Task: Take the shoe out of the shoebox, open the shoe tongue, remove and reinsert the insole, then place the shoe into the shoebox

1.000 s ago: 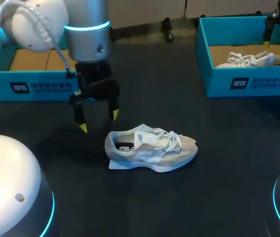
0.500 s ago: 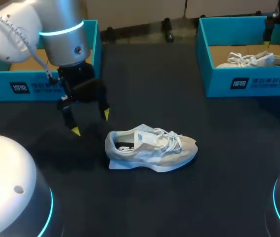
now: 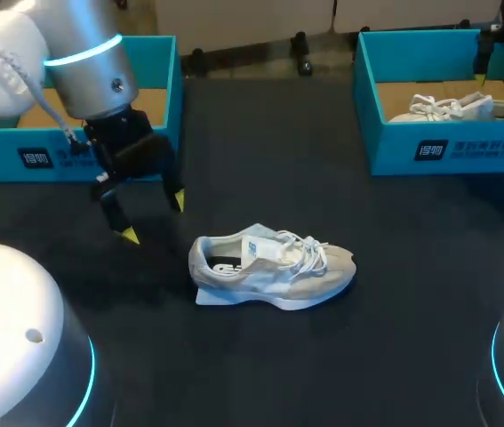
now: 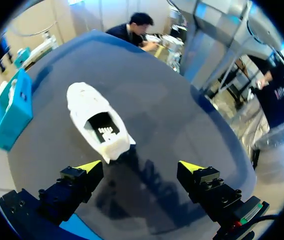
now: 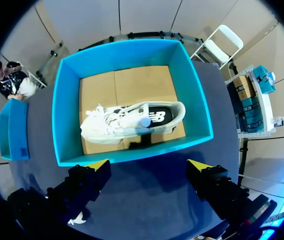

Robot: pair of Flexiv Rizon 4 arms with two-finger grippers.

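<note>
Shoe [image 3: 271, 264] is out of its box and sits upright mid-counter [image 3: 323, 365], toe toward my right, laces loose. What changed: over the last second the left end effector [image 3: 154, 218] backed away from the heel toward the left shoebox [image 3: 20, 160]. Its fingers are spread wide with nothing in them. From the left wrist, the shoe [image 4: 97, 125] lies well ahead of the tips, heel end nearest, with a dark footbed showing inside. The right end effector [image 5: 148, 164] hangs over the right shoebox [image 5: 61, 115], fingers also apart, above a second shoe [image 5: 129, 121]. My guess is a step just wrapped up. I can't tell which.
</note>
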